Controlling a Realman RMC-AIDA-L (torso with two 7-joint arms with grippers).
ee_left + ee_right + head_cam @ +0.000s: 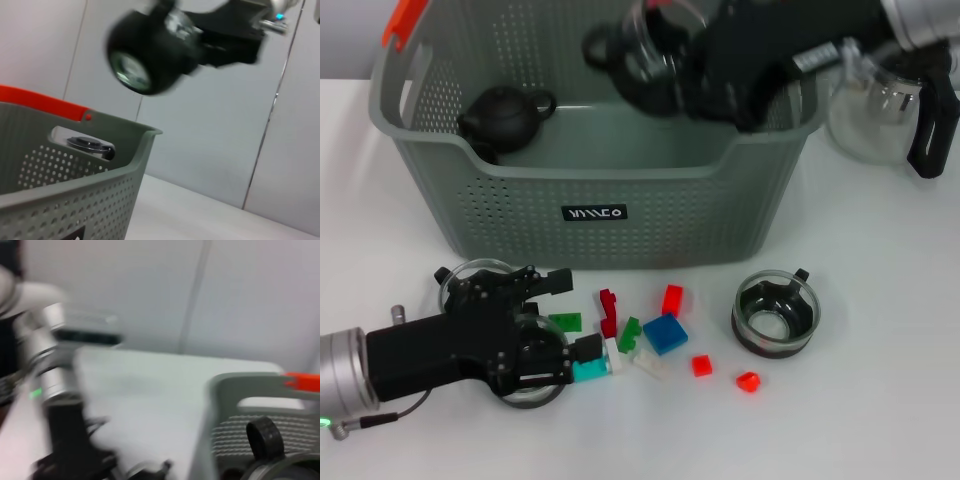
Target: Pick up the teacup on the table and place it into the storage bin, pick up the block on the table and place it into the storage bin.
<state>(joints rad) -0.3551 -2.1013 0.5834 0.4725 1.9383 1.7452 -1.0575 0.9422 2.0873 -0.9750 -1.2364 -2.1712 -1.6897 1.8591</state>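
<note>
Above the storage bin [620,190], the right gripper [665,55] holds a glass teacup [645,45]; fingers nearly closed. Near left, the left gripper [582,360] hovers open near a teal block [588,371], unseen in its wrist view.

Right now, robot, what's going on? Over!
Right tool carrying a glass teacup above the storage bin. Left tool hovering open near the blocks, by a teal one. Black teapot already in bin.
</note>
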